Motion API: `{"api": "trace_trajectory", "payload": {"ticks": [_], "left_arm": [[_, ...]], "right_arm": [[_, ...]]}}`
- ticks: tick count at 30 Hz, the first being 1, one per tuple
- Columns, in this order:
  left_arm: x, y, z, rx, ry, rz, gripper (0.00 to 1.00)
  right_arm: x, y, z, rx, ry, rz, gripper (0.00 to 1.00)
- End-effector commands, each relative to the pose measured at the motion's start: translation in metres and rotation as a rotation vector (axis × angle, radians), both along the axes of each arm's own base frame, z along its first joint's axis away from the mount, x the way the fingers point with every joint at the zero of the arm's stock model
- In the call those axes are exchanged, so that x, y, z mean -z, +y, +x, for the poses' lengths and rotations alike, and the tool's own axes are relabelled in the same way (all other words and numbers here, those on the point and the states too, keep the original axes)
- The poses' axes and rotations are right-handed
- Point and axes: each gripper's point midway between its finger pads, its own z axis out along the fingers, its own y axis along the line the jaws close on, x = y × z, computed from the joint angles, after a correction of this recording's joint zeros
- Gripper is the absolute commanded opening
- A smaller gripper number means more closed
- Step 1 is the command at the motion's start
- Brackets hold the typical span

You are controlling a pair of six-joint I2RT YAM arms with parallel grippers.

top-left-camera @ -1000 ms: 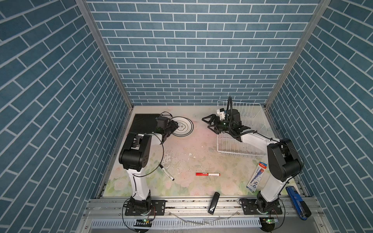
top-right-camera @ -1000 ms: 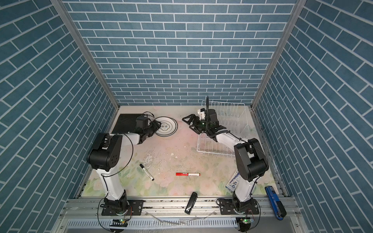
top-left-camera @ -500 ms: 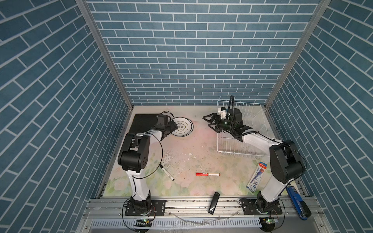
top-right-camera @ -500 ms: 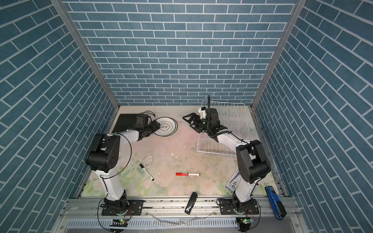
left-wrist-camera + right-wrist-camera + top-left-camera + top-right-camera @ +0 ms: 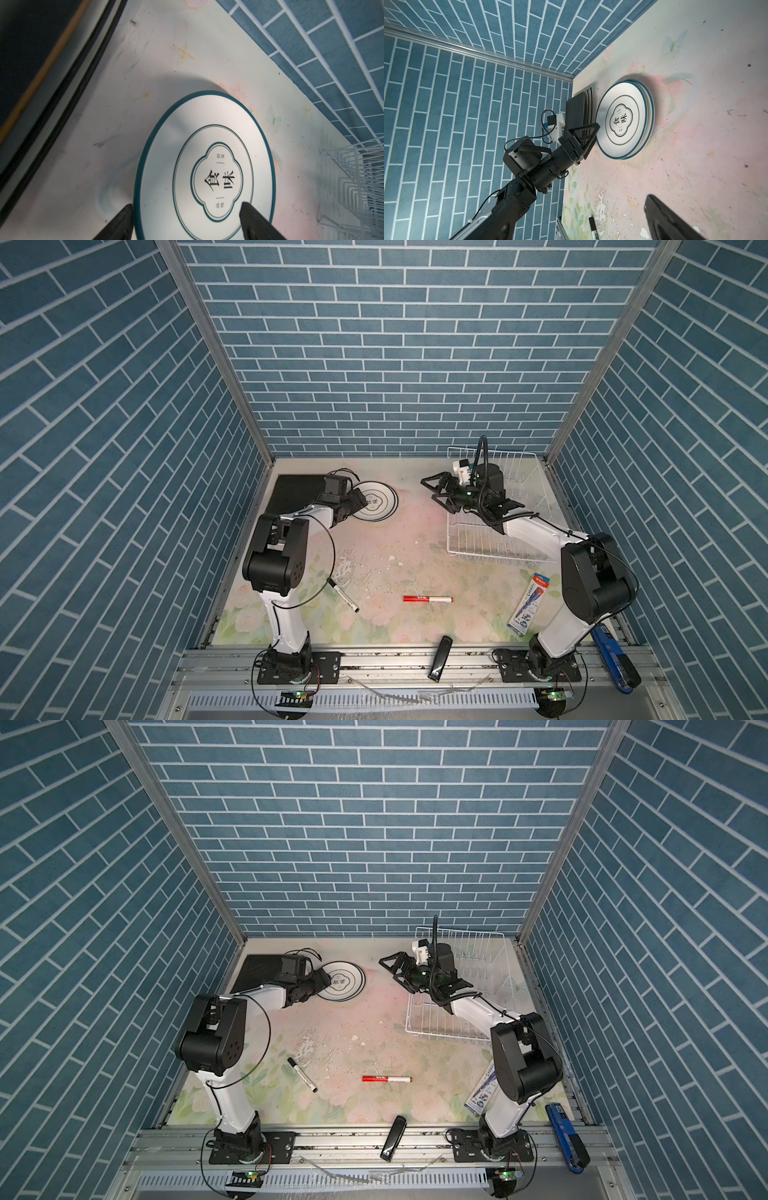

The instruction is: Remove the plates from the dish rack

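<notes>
A round white plate (image 5: 376,502) (image 5: 343,981) (image 5: 205,166) with a dark rim and clover motif lies flat at the back of the table. The right wrist view shows this plate (image 5: 625,122) stacked on another round one. Beside it lies a stack of square plates with a black plate (image 5: 295,493) (image 5: 577,112) on top. My left gripper (image 5: 359,499) (image 5: 186,205) is open, one finger outside the round plate's near rim and one above its face. The white wire dish rack (image 5: 494,553) (image 5: 453,1033) stands at back right, nothing showing between its prongs. My right gripper (image 5: 430,490) (image 5: 388,971) hangs open and empty, left of the rack.
Loose on the mat are a black marker (image 5: 343,600), a red marker (image 5: 428,598) and a blue-and-white packet (image 5: 530,605). A black bar (image 5: 440,657) and a blue tool (image 5: 615,659) lie on the front rail. Tiled walls close in three sides.
My left gripper's jaws have spread wider at the round plate's rim. The right gripper has shifted only slightly beside the rack.
</notes>
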Motion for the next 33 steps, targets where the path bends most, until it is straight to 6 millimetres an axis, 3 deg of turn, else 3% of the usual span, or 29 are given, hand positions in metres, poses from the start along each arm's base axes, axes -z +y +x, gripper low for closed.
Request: {"api": "trace_trajectory", "payload": {"ticks": [1, 10, 15, 17, 18, 19, 25, 29, 33], "left_arm": [[-0.009, -0.01, 0.007, 0.026, -0.026, -0.036, 0.82], [-0.009, -0.006, 0.003, 0.009, -0.018, -0.018, 0.82], [-0.022, 0.001, -0.003, -0.005, -0.047, 0.007, 0.83], [-0.031, 0.003, -0.006, 0.002, -0.068, 0.023, 0.83], [-0.035, 0.004, -0.007, 0.003, -0.078, 0.031, 0.95], [-0.04, 0.007, -0.009, -0.002, -0.089, 0.043, 1.0], [-0.075, 0.017, -0.025, -0.001, -0.173, 0.097, 1.0], [-0.101, 0.005, -0.035, 0.122, -0.248, 0.149, 1.0], [-0.122, -0.003, -0.052, 0.194, -0.33, 0.263, 1.0]], "right_arm": [[-0.007, -0.003, -0.006, -0.003, -0.02, 0.013, 0.96], [-0.007, -0.006, -0.007, 0.003, -0.018, 0.012, 0.96], [-0.009, -0.008, -0.009, 0.009, -0.027, 0.004, 0.96], [-0.009, -0.01, -0.009, 0.015, -0.033, -0.011, 0.96], [-0.007, -0.011, -0.009, 0.018, -0.028, -0.017, 0.96], [-0.007, -0.012, -0.01, 0.023, -0.029, -0.024, 0.96], [-0.012, -0.026, -0.012, 0.079, -0.091, -0.073, 0.99], [-0.017, -0.038, -0.019, 0.098, -0.177, -0.156, 0.99], [-0.025, -0.072, -0.022, 0.196, -0.367, -0.351, 0.99]]}}
